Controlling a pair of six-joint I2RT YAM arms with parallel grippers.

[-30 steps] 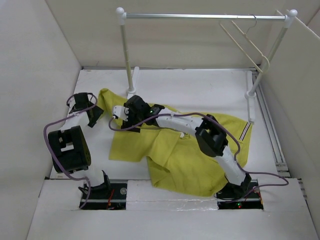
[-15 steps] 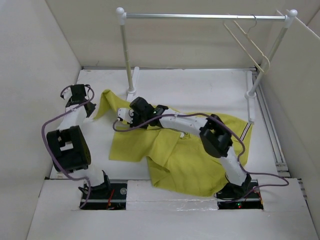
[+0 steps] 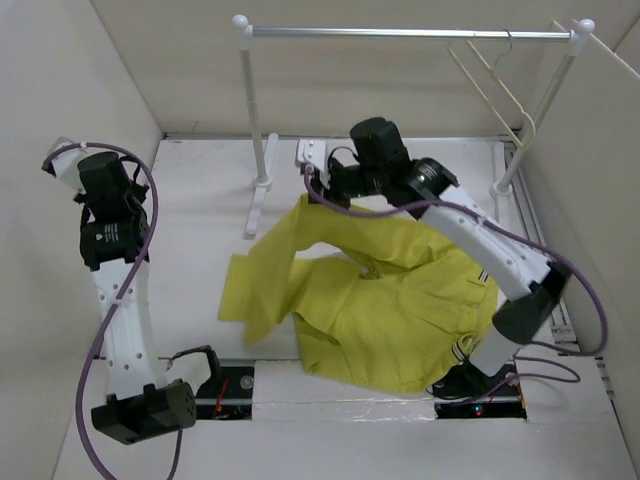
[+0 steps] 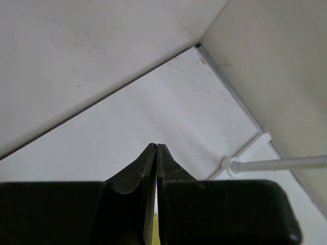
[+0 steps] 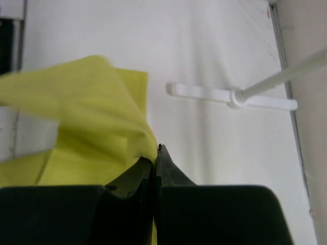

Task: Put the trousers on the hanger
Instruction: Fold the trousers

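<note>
**Right fingers pinching trouser cloth, left fingers closed on nothing**

- Left arm stands tall against the left wall. The left fingers [image 3: 57,156] are up high and well apart from the cloth. In the left wrist view they are pressed together tip to tip, with nothing visible between the tips and with desk [image 3: 200,190], wall and the rail's left post and foot beyond.
- The trousers [image 3: 390,310] lie mostly flat on the desk, centre to right. One flap lies loose on the left, near the front edge. The striped waistband shows at the right side, partly under the right arm.
- One end of the trousers is drawn up off the desk toward the back, just right of the rail's left post. It goes taut up to the right fingers [image 3: 312,188].
- In the right wrist view the right fingers [image 5: 155,151] are closed, with a fold of yellow cloth pinched at the tips. The rest of the cloth drapes away to the left of that view.
- The rail [image 3: 400,33] spans the back of the desk. The hanger [image 3: 497,88] hangs by its hook near the rail's right end, tilted, with nothing on it and well apart from the trousers and both sets of fingers.
</note>
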